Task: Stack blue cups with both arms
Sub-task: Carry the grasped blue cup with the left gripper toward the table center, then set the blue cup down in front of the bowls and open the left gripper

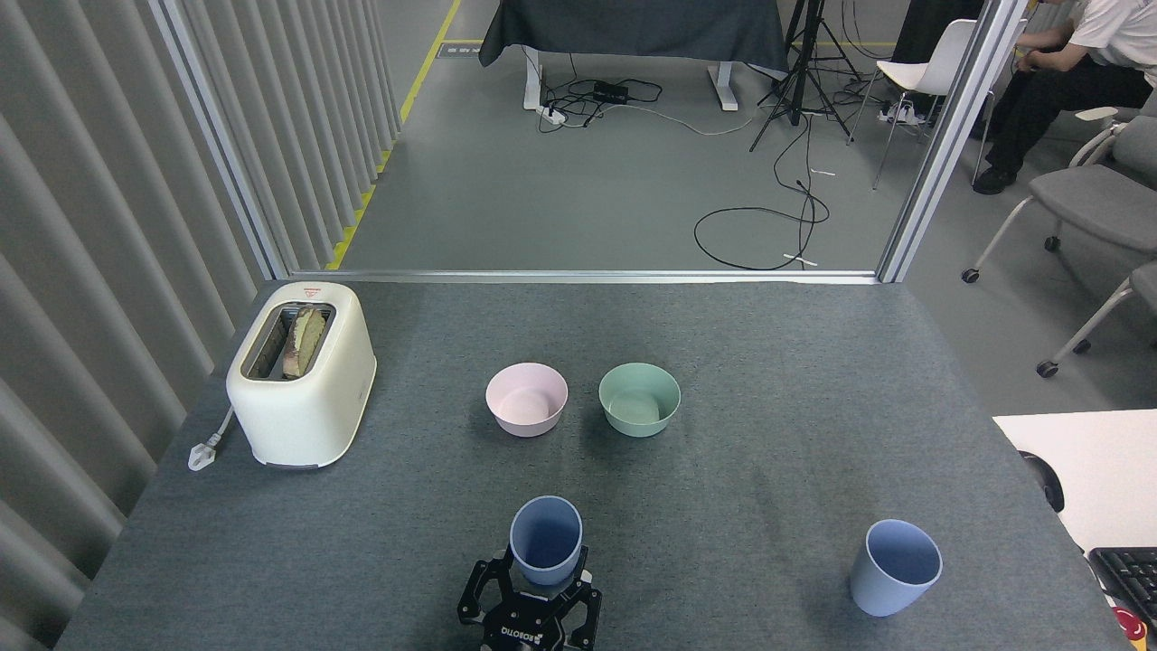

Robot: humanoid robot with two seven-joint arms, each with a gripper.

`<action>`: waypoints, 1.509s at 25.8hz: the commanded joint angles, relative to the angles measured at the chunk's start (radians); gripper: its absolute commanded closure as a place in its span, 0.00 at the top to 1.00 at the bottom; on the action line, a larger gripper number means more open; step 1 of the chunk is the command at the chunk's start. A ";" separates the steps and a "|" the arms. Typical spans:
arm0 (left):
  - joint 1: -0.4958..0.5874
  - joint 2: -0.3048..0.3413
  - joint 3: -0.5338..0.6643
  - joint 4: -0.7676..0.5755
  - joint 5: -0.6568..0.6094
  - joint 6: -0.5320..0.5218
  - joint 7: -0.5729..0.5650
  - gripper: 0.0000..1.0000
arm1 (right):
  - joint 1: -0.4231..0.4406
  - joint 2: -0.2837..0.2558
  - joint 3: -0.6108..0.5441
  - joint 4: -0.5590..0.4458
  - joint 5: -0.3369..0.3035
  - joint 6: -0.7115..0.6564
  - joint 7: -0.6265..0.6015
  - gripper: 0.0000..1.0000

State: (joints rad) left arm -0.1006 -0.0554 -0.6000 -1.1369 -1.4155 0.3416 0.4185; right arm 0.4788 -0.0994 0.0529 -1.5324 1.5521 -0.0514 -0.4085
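One pale blue cup [545, 540] is held upright at the bottom centre, mouth open upward, by my left gripper [542, 589], a black gripper marked "ROBOTIQ" that is shut on the cup's lower part. The second blue cup [895, 566] stands on its own on the grey table [768, 380] near the front right, about a third of the view's width from the held cup. Neither my right arm nor its gripper shows in the head view.
A cream toaster [301, 372] with bread in it stands at the left. A pink bowl [527, 399] and a green bowl [639, 399] sit side by side mid-table, beyond the held cup. A white desk with a keyboard [1125, 570] adjoins the right edge.
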 commanded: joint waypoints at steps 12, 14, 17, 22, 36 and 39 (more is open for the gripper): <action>0.027 -0.003 0.002 0.031 0.001 -0.001 -0.001 0.66 | 0.001 0.000 0.013 0.002 -0.004 0.002 -0.012 1.00; 0.022 -0.003 0.002 0.040 0.004 -0.001 -0.001 0.69 | 0.001 0.000 0.015 0.002 -0.004 0.002 -0.013 1.00; 0.019 -0.003 0.002 0.045 0.010 -0.003 -0.001 0.70 | 0.001 -0.002 0.015 0.003 -0.006 0.002 -0.015 1.00; 0.018 -0.003 0.003 0.060 0.013 -0.003 -0.001 0.72 | 0.001 0.000 0.015 0.009 -0.006 0.002 -0.016 1.00; 0.019 -0.004 0.006 0.059 0.017 -0.001 -0.001 0.92 | 0.001 0.000 0.015 0.009 -0.007 0.002 -0.018 1.00; 0.021 -0.004 0.006 0.054 0.018 0.001 -0.001 0.98 | 0.001 0.000 0.015 0.009 -0.007 0.002 -0.018 1.00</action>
State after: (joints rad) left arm -0.0810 -0.0597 -0.5938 -1.0792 -1.3989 0.3415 0.4170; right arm 0.4802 -0.1004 0.0675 -1.5232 1.5449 -0.0488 -0.4262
